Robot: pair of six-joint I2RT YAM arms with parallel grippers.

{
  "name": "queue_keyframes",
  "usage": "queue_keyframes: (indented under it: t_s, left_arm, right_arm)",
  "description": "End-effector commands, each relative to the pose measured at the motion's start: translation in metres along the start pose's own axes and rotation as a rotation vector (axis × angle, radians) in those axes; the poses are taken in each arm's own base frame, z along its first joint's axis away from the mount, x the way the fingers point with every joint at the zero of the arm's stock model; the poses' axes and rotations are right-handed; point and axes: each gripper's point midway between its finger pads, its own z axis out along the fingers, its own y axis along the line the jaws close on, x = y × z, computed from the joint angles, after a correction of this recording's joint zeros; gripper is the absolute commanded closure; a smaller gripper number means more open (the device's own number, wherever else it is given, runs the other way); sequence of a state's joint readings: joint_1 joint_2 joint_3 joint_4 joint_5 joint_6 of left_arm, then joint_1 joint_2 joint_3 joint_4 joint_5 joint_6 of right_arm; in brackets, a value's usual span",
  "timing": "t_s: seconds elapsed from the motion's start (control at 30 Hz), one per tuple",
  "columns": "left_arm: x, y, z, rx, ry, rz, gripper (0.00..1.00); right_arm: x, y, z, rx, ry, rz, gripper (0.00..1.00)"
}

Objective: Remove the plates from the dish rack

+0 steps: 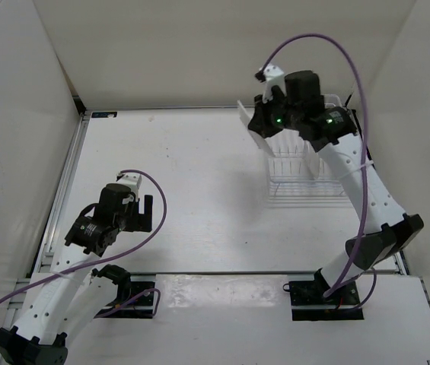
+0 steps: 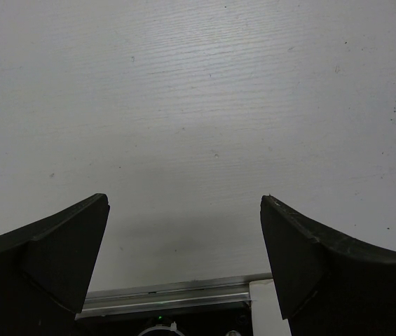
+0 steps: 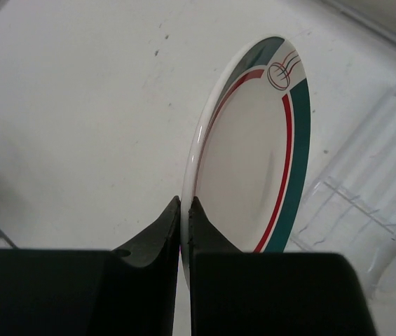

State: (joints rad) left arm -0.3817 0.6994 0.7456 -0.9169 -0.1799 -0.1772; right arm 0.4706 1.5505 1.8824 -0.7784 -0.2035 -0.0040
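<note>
One plate (image 3: 250,161), rim pinched in right end effector (image 3: 186,204), nr dish rack (image 3: 366,210).

No legible text anywhere

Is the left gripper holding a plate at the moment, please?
No, the left gripper stands open, with only the table visible between its jaws.

White table (image 1: 199,198), white encl. walls (image 1: 199,53), alu rail (image 1: 63,190) along table's L edge
</note>
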Motion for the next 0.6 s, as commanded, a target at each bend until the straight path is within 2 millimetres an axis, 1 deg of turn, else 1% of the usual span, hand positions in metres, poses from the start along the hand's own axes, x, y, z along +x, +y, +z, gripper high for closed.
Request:
queue_keyframes:
  t_s: [0.0,0.03,0.07,0.1,0.13,0.17,0.23,0.27,0.3,0.33,0.37,0.4,0.43,0.47,0.5,0.53,0.57]
  left_arm:
    - [-0.009,0.000,-0.005,0.000,-0.026,-0.010,0.00]
    - [-0.009,-0.001,-0.005,0.001,-0.024,-0.011,0.00]
    - [-0.009,-0.001,-0.005,0.001,-0.022,-0.010,0.00]
    - [-0.009,-0.001,-0.004,0.001,-0.024,-0.010,0.00]
    - [-0.008,-0.001,-0.004,0.002,-0.019,-0.009,0.00]
    - [-0.009,-0.001,-0.004,0.002,-0.021,-0.011,0.00]
    - [-0.009,-0.002,-0.004,0.004,-0.019,-0.005,0.00]
    - [-0.008,-0.001,-0.003,0.001,-0.015,-0.010,0.00]
    - [-0.008,-0.001,-0.004,0.003,-0.017,-0.007,0.00]
    - [-0.008,-0.001,-0.003,0.002,-0.012,-0.006,0.00]
    - [-0.009,-0.002,-0.003,0.004,-0.014,-0.006,0.00]
    - [-0.008,-0.001,-0.002,0.002,-0.010,-0.003,0.00]
    - [-0.007,-0.002,-0.002,0.003,-0.008,-0.006,0.00]
    - [-0.008,-0.002,-0.002,0.006,-0.008,-0.006,0.00]
    - [-0.008,-0.002,-0.002,0.004,-0.007,-0.005,0.00]
    - [-0.008,-0.002,-0.002,0.006,-0.008,-0.004,0.00]
    - [-0.009,-0.003,-0.002,0.008,-0.009,-0.004,0.00]
  right_arm:
    - [0.023,0.030,0.027,-0.025,0.070,-0.121,1.00]
    - [0.033,0.031,0.035,-0.015,0.103,-0.155,1.00]
    - [0.052,0.055,0.047,-0.050,0.155,-0.214,1.00]
    - [0.057,0.046,0.050,0.034,0.173,-0.239,1.00]
    - [0.066,0.054,0.057,0.032,0.200,-0.276,1.00]
    - [0.076,0.054,0.062,0.079,0.226,-0.307,1.00]
    - [0.082,0.057,0.067,0.105,0.239,-0.335,1.00]
    - [0.093,0.057,0.070,0.154,0.263,-0.363,1.00]
    - [0.093,0.059,0.074,0.163,0.249,-0.371,1.00]
    - [0.104,0.062,0.078,0.171,0.269,-0.382,1.00]
    - [0.106,0.061,0.081,0.223,0.261,-0.392,1.00]
    - [0.115,0.062,0.085,0.239,0.274,-0.392,1.00]
    - [0.129,0.066,0.092,0.249,0.303,-0.410,1.00]
    - [0.134,0.059,0.093,0.337,0.296,-0.416,1.00]
    - [0.140,0.061,0.098,0.360,0.289,-0.415,1.00]
    - [0.139,0.064,0.104,0.372,0.263,-0.408,1.00]
    - [0.142,0.057,0.106,0.433,0.258,-0.404,1.00]
